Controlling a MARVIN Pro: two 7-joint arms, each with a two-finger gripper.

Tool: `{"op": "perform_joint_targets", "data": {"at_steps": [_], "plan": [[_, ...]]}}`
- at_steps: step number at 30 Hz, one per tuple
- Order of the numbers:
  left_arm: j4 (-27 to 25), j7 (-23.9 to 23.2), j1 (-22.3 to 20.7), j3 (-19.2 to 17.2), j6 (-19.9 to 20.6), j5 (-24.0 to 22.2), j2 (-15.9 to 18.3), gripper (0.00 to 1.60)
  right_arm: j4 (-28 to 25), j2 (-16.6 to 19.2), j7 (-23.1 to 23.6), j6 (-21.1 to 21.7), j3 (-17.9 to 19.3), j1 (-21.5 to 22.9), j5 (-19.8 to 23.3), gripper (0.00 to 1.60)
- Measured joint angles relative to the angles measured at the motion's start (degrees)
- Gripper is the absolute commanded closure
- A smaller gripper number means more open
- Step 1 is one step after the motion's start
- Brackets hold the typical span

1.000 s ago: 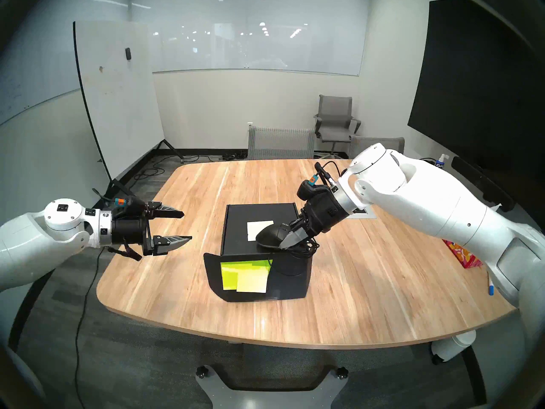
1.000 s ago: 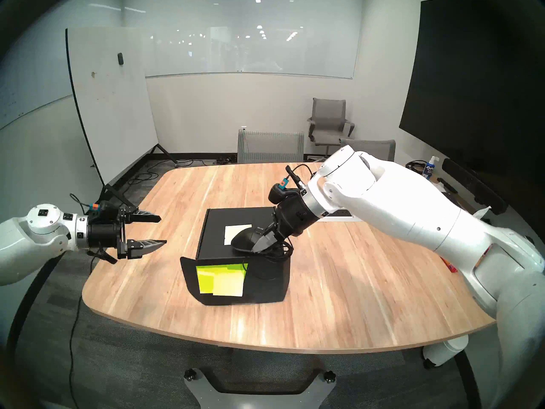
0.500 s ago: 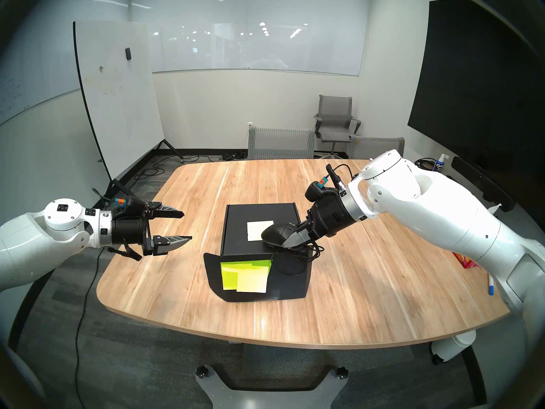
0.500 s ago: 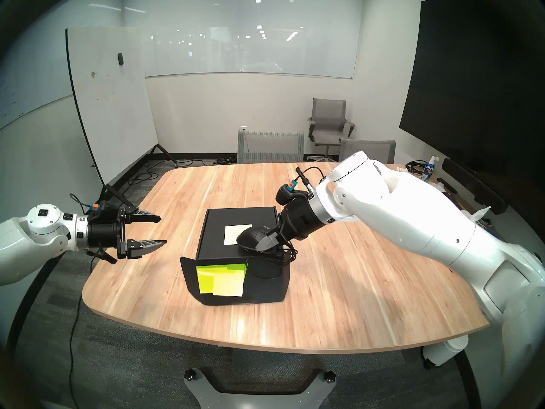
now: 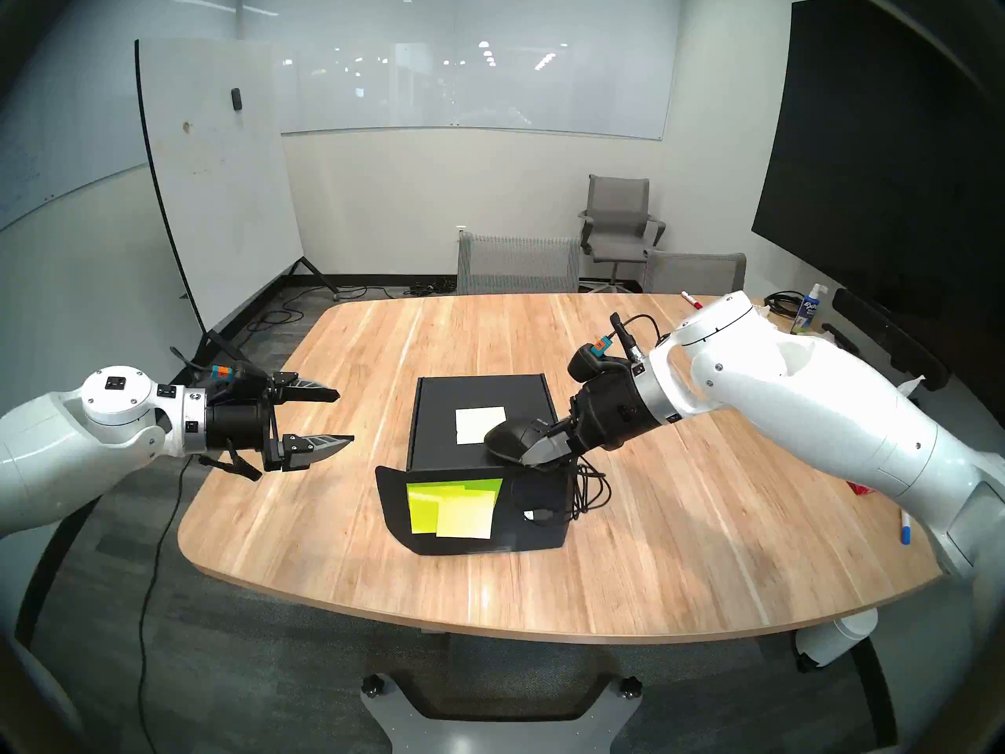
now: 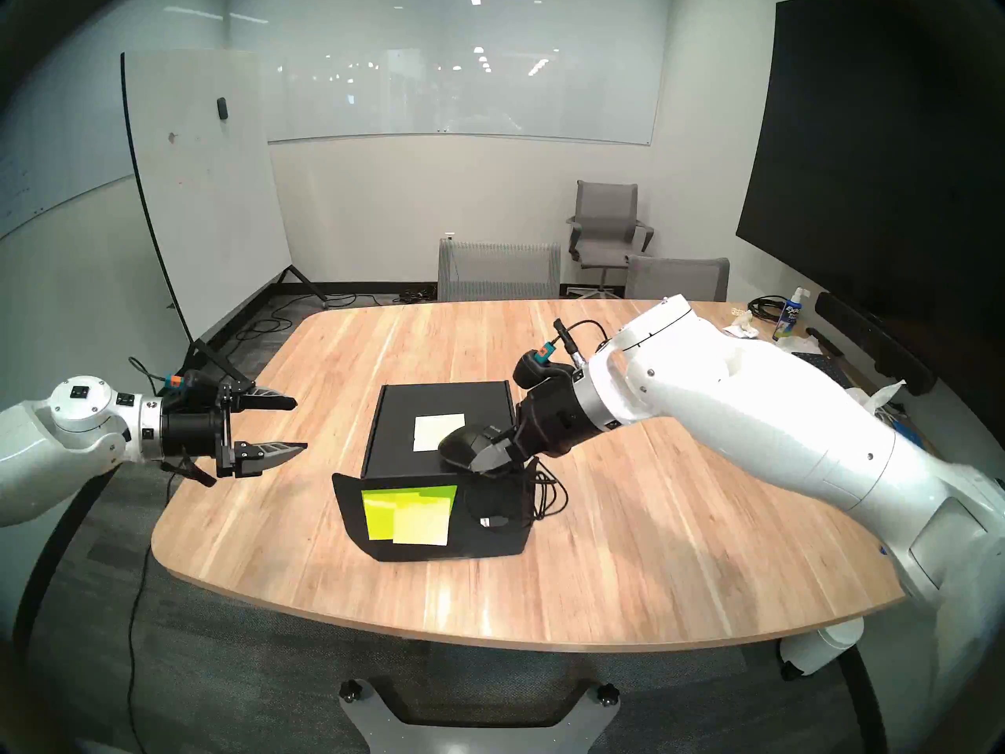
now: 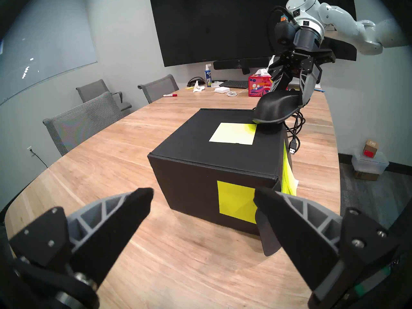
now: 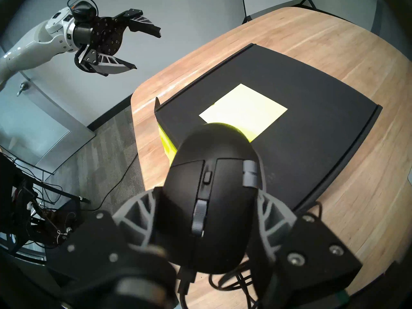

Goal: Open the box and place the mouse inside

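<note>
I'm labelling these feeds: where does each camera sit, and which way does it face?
Head pair: high at the table's near end, facing down-forward; both arms show.
Left wrist: behind the open left gripper, facing the box.
Right wrist: above the right gripper, shut on the mouse.
Shared: all four show box and mouse.

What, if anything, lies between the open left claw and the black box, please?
Only bare wooden table: the head views show nothing between the left claw and the box.
</note>
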Motion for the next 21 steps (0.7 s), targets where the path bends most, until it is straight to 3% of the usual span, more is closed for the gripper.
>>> {"op": "perform_joint_targets", "data": {"at_steps": [21], "plan": [[0.0, 0.0, -0.1, 0.2, 0.0, 0.0, 0.0, 0.00, -7.5, 3.6, -18.8, 0.0, -0.9, -0.3, 16.7, 1.60]]}}
